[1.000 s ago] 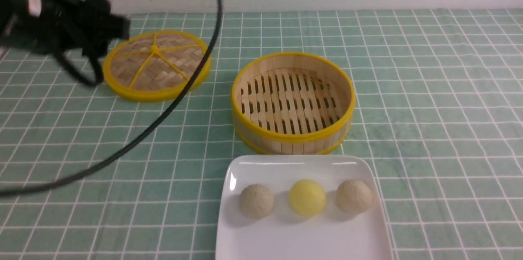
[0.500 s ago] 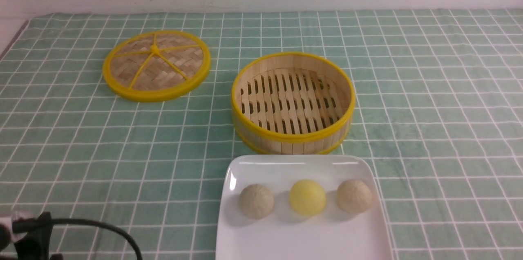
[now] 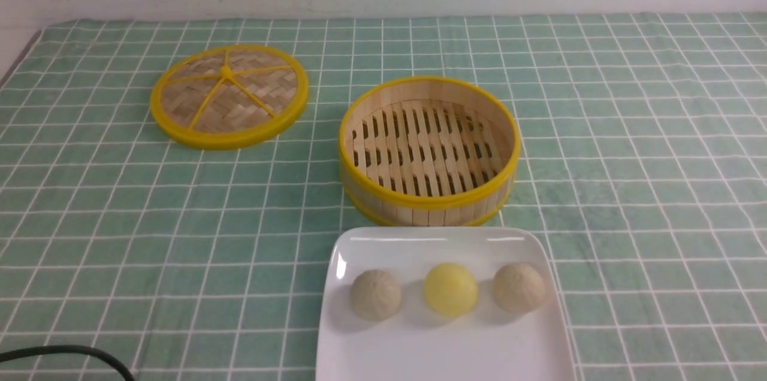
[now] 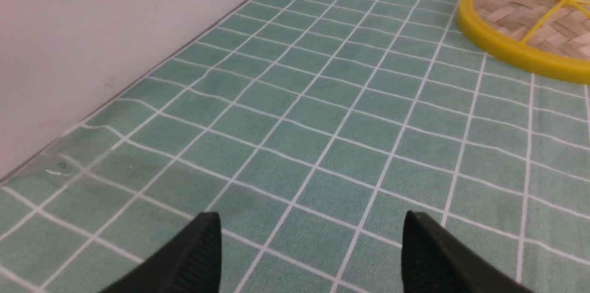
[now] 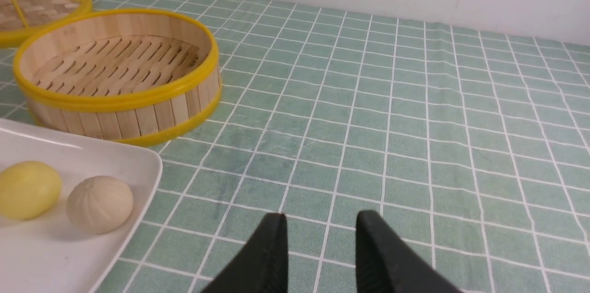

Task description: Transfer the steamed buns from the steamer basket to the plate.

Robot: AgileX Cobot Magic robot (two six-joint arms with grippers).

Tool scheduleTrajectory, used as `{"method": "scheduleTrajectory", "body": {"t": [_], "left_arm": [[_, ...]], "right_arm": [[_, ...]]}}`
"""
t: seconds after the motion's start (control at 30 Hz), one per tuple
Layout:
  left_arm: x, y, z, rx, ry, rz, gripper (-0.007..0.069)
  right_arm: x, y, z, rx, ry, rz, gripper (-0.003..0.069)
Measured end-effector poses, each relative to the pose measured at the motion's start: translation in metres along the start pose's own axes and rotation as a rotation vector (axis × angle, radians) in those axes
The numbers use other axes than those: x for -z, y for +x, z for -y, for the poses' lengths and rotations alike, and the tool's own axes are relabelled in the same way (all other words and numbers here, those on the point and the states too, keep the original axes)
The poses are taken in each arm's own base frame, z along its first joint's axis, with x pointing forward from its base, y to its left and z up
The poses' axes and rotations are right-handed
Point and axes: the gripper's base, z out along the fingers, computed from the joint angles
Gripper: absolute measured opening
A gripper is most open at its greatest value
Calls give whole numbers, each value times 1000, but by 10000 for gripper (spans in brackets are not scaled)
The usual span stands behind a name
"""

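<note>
Left tool (image 4: pixel 311 221), withdrawn from front view, gapes wide, holding nothing.

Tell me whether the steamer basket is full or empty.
Empty: the steamer basket shows a bare slatted floor, and all three buns sit on the plate.

Two pale beige, pleated buns (image 3: pixel 376 294) and a smooth yellow bun (image 3: pixel 450 289) against a glossy white plate (image 3: pixel 443 351); steamer basket (image 3: pixel 428 204) in blond slats with yellow rims; lid (image 3: pixel 229 96) woven tan, yellow-spoked; table (image 3: pixel 629 189) covered in green with a white grid.
</note>
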Motion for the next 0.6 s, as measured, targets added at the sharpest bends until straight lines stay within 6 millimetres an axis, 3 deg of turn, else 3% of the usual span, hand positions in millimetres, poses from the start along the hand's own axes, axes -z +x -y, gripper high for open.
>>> {"method": "scheduleTrajectory", "body": {"t": [0.4, 0.6], "left_arm": [[3, 5, -4, 44, -28, -26, 526], [4, -9, 7, 71, 92, 126, 526]], "right_arm": [[0, 0, 0, 2, 2, 0, 237], [0, 0, 0, 2, 2, 0, 237]]}}
